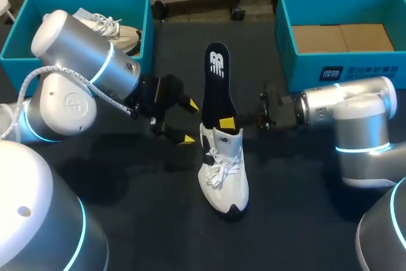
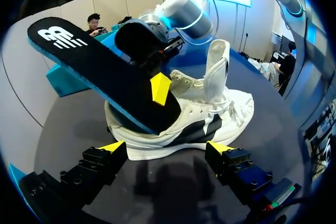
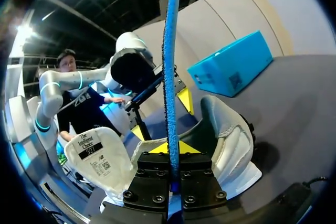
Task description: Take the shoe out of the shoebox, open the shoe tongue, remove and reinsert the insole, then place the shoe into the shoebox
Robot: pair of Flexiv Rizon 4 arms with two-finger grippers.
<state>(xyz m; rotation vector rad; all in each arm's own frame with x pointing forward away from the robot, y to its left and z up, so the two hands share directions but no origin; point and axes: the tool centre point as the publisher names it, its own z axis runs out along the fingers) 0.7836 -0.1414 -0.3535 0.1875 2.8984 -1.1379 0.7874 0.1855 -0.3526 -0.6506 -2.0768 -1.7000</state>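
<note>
A white shoe [image 1: 223,176] stands upright in the middle of the dark table, toe toward the near edge. A black insole [image 1: 217,84] with a blue underside sticks up out of its opening, leaning toward the far side. My right gripper [image 1: 227,122] is shut on the insole just above the shoe's collar. In the right wrist view the insole [image 3: 170,66] runs edge-on between the right gripper [image 3: 171,153], above the white shoe [image 3: 228,140] with its tongue [image 3: 100,156] standing up. My left gripper [image 1: 188,121] is open beside the shoe. The shoe [image 2: 210,124] lies just ahead of the left gripper [image 2: 166,149].
A teal shoebox [image 1: 143,26] at the far left holds a second white shoe [image 1: 104,28]. Another teal shoebox [image 1: 285,36] at the far right shows brown cardboard inside. Both arms flank the shoe closely.
</note>
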